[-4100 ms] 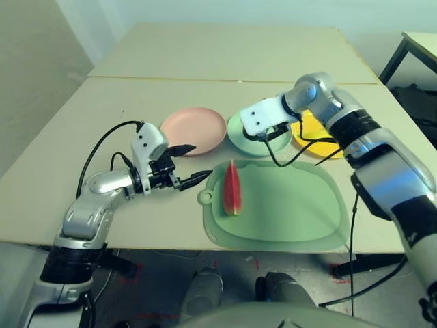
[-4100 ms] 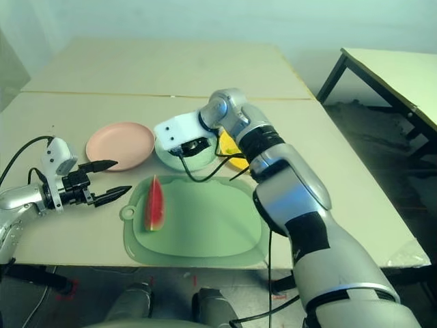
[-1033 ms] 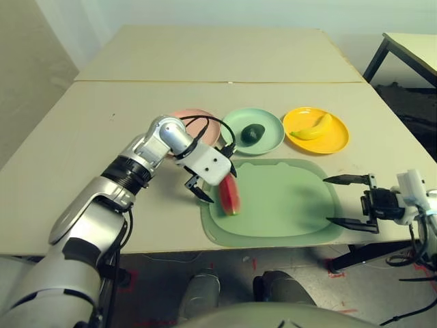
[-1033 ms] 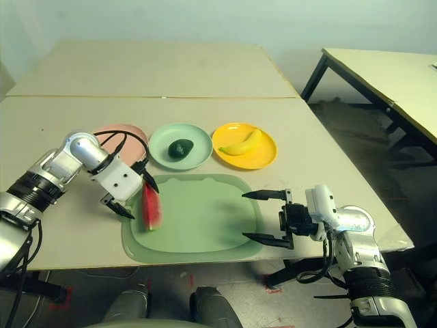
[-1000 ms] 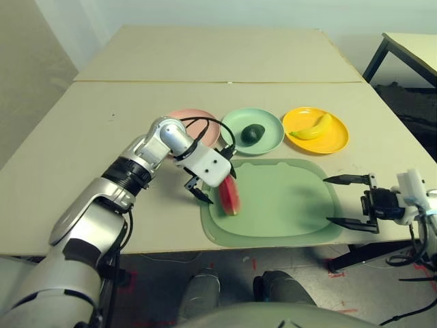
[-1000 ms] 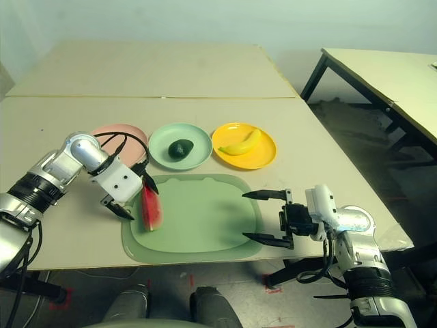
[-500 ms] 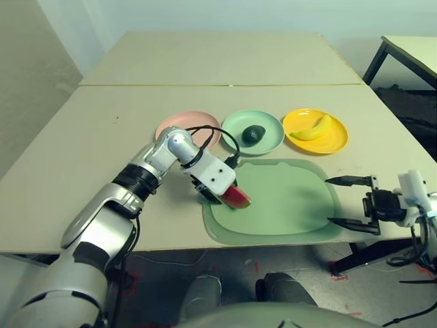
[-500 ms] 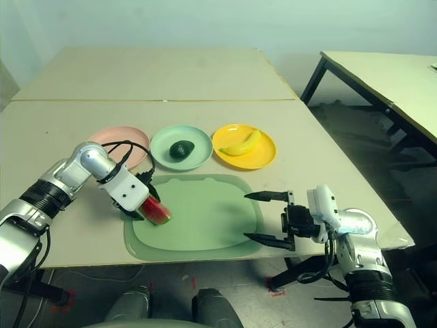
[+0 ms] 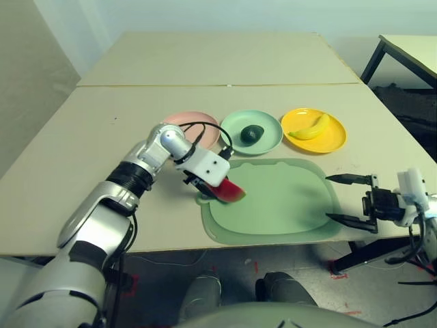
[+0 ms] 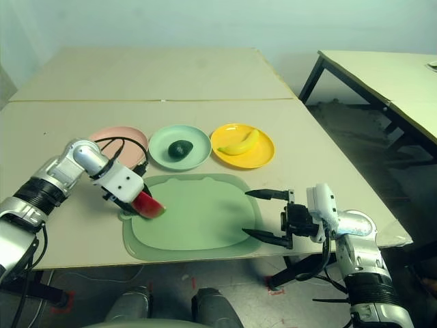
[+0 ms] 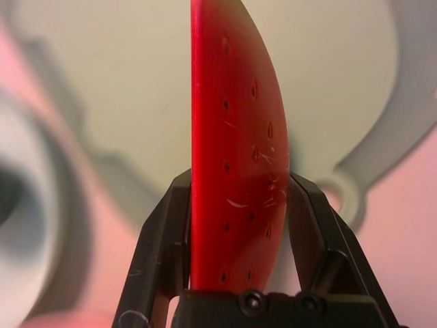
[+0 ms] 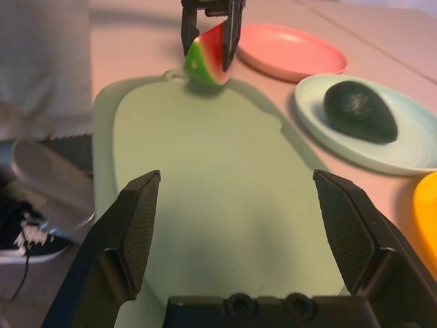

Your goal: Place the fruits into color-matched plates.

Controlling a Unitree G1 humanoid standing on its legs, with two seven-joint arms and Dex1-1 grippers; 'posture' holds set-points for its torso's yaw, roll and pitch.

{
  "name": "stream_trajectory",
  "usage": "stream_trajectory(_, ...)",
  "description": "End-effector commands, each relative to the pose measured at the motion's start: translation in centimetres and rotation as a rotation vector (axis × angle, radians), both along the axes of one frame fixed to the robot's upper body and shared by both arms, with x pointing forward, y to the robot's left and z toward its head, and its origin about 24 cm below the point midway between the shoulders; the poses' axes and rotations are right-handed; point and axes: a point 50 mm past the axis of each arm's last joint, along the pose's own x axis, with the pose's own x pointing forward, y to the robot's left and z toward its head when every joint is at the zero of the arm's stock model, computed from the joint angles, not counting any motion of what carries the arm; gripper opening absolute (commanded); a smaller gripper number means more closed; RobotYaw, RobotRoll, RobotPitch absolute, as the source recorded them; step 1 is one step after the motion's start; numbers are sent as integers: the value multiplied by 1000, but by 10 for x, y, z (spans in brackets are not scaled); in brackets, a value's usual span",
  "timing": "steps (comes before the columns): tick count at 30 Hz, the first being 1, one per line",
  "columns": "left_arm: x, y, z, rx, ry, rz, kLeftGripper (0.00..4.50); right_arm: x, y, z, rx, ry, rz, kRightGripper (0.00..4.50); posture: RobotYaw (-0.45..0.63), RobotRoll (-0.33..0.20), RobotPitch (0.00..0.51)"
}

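The left tool (image 9: pixel 213 190) is clenched on the watermelon wedge (image 9: pixel 229 192), its two black fingers (image 11: pixel 164 239) pressed against the wedge's flat red faces, as the left wrist view shows. The wedge is lifted clear of the pale green mat (image 9: pixel 287 205), hanging over the far half of the mat's left end close to the ring tab, with its green rind turned downward and its red flesh up. The silver left forearm reaches in from the counter's left side, black cable looping over the wrist.

The pink plate (image 9: pixel 179 124) lies just beyond the held wedge, touching nothing but the counter (image 9: pixel 95 130), and it is bare. Next along from the pink plate is the mint green plate (image 9: pixel 266 140), with the dark avocado (image 9: pixel 252 134) resting near its middle. Beyond that, farthest from the pink plate, the yellow plate (image 9: pixel 321 140) carries the banana (image 9: pixel 311 128), which lies across it at a slant. All three plates sit in a row just past the mat's far edge.

The right tool (image 9: pixel 349 199) hangs released at the mat's right edge, its fingers spread wide and pointing toward the mat, holding nothing.
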Motion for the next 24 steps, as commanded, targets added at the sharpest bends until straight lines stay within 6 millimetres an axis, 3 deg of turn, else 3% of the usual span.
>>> stream_trajectory(1, 10, 23, 8, 7, -56, 115, 2068, 1, 8, 4, 76, 8, -51, 4500, 3, 0, 39)
stream_trajectory(10, 33, 78, 13, 74, -284, 478, 2068, -1, 30, 1, 135, 36, -80, 4500, 13, 0, 40)
stream_trajectory(13, 41, 78, 10, 53, -363, 544, 2068, -1, 34, 1, 119, 22, -46, 4500, 10, 0, 38)
stream_trajectory(24, 47, 69, -13, 51, -388, 613, 2068, 1, 33, 2, 84, 11, -30, 4500, 1, 0, 34)
